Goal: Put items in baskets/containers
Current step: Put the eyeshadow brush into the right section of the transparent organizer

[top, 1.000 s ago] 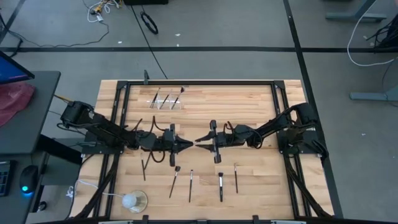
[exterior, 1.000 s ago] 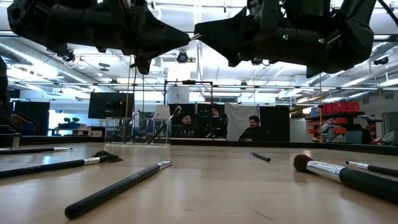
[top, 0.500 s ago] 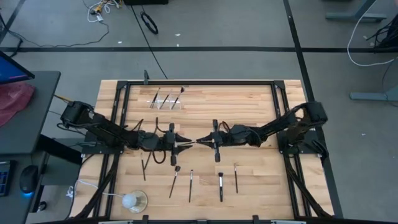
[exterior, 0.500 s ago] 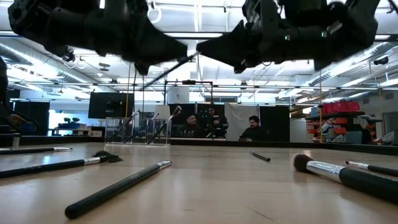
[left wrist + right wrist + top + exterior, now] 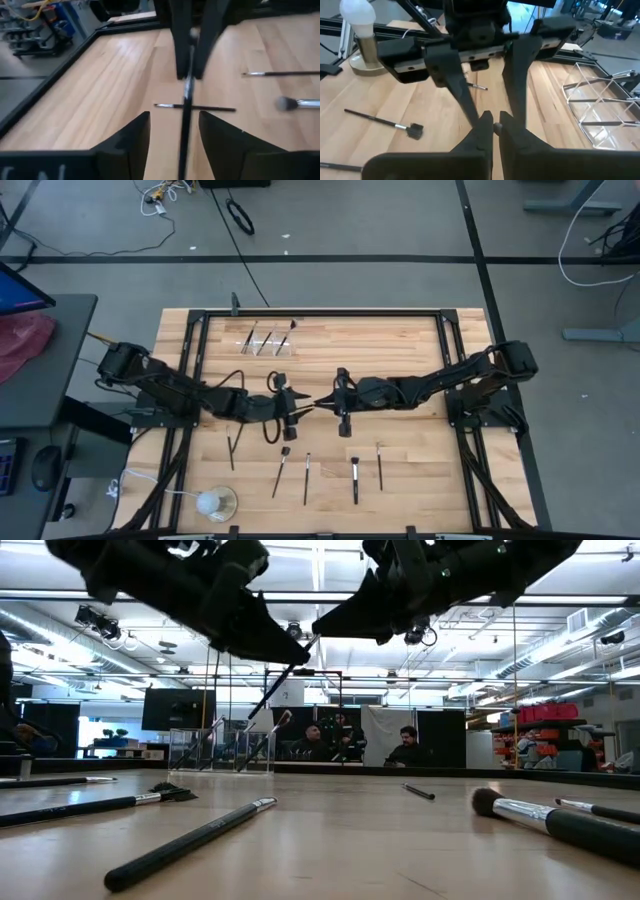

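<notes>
A slim dark makeup brush [image 5: 186, 100] hangs slanting in the air over the table's middle. My right gripper [image 5: 493, 120] is shut on its upper end. The brush's shaft runs down between the open fingers of my left gripper [image 5: 175, 115]; whether it touches them I cannot tell. In the high view the two grippers face each other tip to tip, left gripper [image 5: 300, 408] and right gripper [image 5: 323, 402]. The clear holder [image 5: 268, 340] stands at the far side with three brushes leaning in it. Several more brushes [image 5: 307, 478] lie flat near the front edge. My right gripper pinches the brush's upper end [image 5: 496, 127] between its two fingertips. The fingers come nearly level from the table's right side. The brush is lifted clear and slopes down from the hold [image 5: 280, 680] toward the left arm.
A white ball lamp [image 5: 212, 502] on a round base sits at the near left corner, its cord trailing left. Another brush [image 5: 232, 448] lies under the left arm. A black frame [image 5: 320, 314] borders the wooden table. People sit in the room beyond [image 5: 405, 747].
My left gripper has opened, let go of the brush and rolled. My right gripper has shut on the brush's end, sunk a little and tipped toward level. The brush's free end has swung down, so it slopes more steeply.
</notes>
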`<state>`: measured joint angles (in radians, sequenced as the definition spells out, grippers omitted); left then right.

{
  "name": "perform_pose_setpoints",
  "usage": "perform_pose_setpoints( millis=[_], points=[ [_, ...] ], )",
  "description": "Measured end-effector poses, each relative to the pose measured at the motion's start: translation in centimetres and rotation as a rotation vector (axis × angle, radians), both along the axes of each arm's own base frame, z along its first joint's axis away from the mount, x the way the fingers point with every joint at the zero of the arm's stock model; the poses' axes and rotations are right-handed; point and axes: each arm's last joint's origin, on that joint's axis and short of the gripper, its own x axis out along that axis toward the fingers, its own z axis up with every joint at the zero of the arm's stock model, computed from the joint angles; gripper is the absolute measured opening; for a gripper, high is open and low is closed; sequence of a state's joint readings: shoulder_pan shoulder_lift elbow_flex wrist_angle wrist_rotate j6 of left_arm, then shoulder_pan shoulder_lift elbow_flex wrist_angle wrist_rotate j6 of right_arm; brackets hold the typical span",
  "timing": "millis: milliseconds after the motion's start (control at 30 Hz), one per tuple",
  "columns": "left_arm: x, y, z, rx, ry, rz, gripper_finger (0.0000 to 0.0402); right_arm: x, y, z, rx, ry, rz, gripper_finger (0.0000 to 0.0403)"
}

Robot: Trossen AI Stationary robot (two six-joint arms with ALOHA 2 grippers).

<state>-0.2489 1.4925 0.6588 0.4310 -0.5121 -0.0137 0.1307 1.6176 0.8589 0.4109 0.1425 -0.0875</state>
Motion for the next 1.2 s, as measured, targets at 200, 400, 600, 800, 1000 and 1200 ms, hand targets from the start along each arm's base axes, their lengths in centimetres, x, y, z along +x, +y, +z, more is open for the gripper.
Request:
perform_pose_setpoints(
  millis=[200,400,600,800,1000,1200],
  points=[
    [0.4,-0.1,0.7,0.004,-0.013,-0.005,0.0125,0.0,0.0,-0.1,-0.001,0.011,0.0,0.0006],
    [0.6,0.4,0.7,-0.023,-0.008,-0.013,0.0054,0.0,0.0,0.0,-0.003,0.005,-0.006,0.0006],
    [0.6,0.6,0.6,-0.019,-0.005,-0.013,0.0017,0.0,-0.1,0.0,-0.002,0.004,-0.008,0.0006],
    [0.6,0.5,0.6,-0.009,-0.003,-0.017,0.0013,0.0,0.0,0.0,-0.001,0.002,-0.004,0.0013],
    [0.6,0.5,0.7,-0.015,-0.009,-0.012,0.0013,0.0,0.0,0.1,0.001,-0.007,-0.004,0.0055],
    [0.4,0.9,0.2,-0.034,0.006,0.026,0.0013,-1.5,-0.3,2.6,-0.018,-0.029,-0.05,0.0111]
  ],
)
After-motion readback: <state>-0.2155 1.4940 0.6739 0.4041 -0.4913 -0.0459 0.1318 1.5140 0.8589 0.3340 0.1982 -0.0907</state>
